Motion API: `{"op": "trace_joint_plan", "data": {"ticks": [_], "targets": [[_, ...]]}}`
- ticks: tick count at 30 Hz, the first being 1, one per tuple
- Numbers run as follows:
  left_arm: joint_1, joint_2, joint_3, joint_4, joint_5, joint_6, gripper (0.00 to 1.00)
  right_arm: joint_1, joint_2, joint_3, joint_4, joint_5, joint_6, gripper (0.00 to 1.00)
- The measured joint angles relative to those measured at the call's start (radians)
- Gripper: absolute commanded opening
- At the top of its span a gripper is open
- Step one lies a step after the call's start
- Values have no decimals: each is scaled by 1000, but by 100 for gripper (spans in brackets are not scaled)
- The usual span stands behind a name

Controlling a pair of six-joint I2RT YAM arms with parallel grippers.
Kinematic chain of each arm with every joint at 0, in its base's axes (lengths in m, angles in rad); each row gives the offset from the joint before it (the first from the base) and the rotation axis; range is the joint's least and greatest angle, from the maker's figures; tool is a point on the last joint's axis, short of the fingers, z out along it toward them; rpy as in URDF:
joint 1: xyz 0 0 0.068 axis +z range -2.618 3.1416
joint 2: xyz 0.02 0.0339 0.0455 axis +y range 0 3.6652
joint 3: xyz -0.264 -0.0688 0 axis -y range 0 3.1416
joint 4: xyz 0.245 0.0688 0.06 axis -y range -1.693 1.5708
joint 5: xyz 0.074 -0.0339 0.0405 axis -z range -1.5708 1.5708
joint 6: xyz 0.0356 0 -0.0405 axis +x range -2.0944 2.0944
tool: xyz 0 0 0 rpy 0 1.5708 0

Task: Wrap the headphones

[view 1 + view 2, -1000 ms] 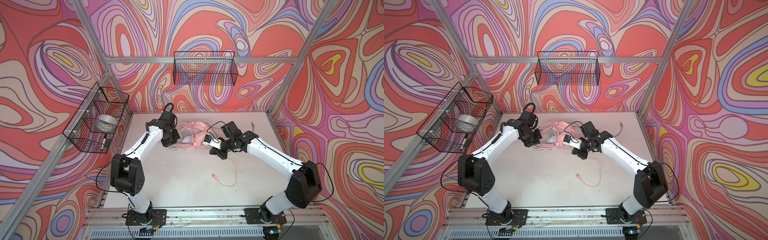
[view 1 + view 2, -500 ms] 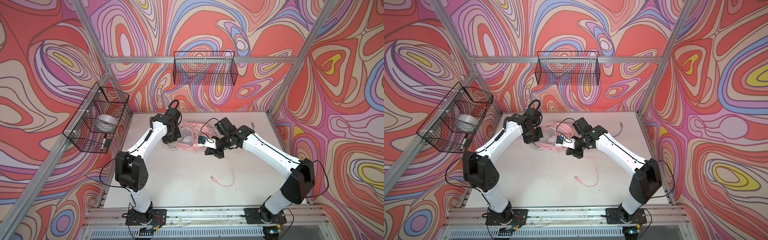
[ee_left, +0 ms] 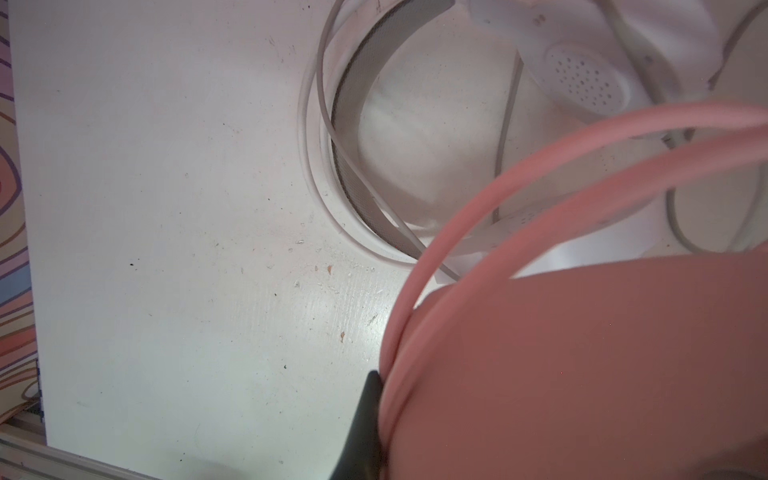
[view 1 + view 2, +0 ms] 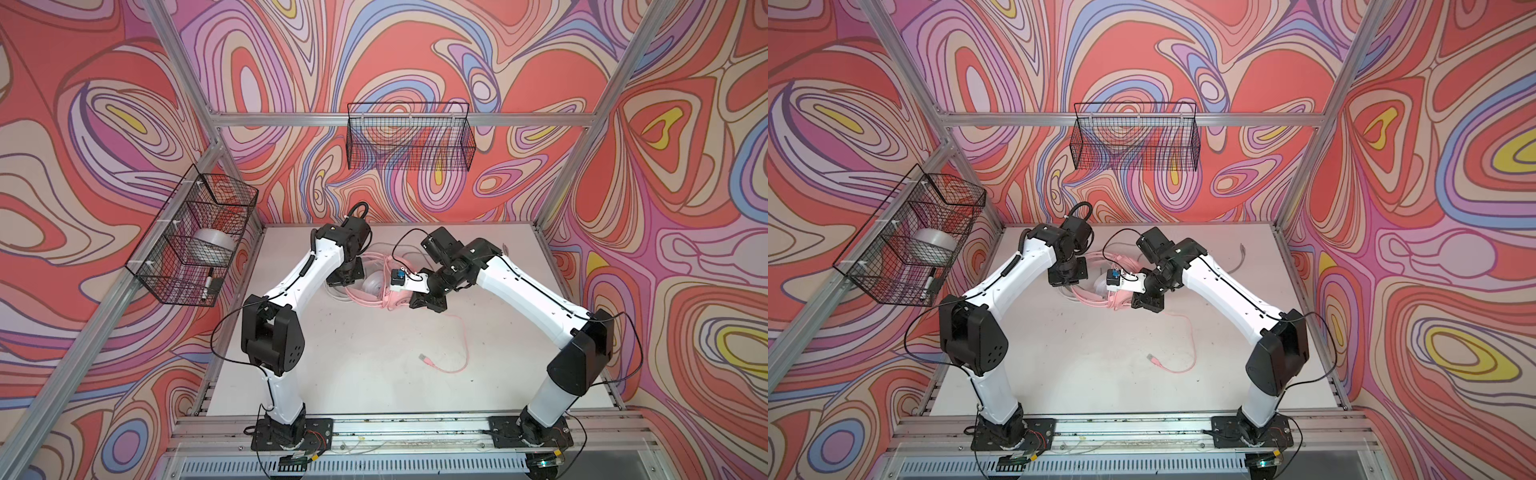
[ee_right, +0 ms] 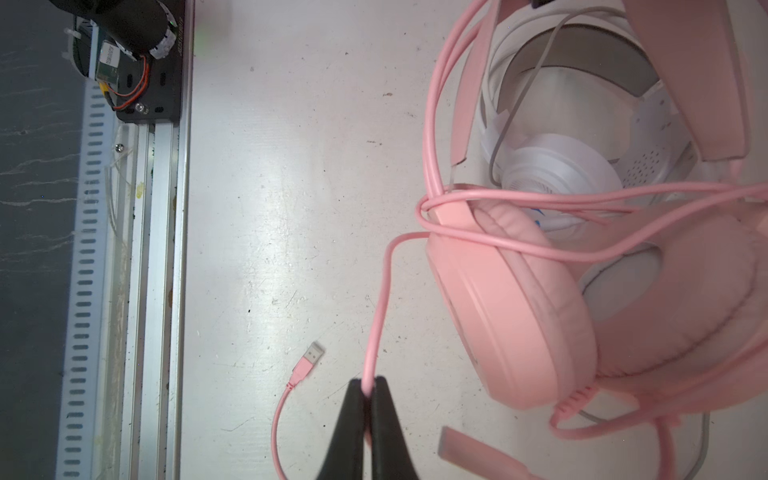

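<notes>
Two headsets lie bunched together at the back of the worktop [image 4: 353, 374], the pink headset [image 5: 519, 311] lying partly over the white headset [image 5: 557, 166]. The right end effector [image 5: 365, 384] is pinched together on the pink cable [image 5: 379, 307], and over the last second it has swung in toward the pile, bringing that stretch of cable close to the earcup. Several turns already cross the pink cups, so this looks like another lap going on. The plug [image 5: 309, 359] has hardly shifted on the worktop, so there is slack left to wind. The left end effector [image 4: 345, 277] is closed. Its wrist view shows one dark finger against the pink band and hides the other, so I judge it is steadying the pink headset.
</notes>
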Motion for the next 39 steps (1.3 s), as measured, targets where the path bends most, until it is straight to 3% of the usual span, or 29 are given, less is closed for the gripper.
{"op": "trace_joint_plan", "data": {"ticks": [22, 39], "targets": [[-35, 48, 49, -52, -80, 43, 0, 3, 110, 200, -167, 71, 24, 0], [-46, 72, 47, -36, -42, 165, 0, 5, 126, 165, -33, 224, -71, 0]]}}
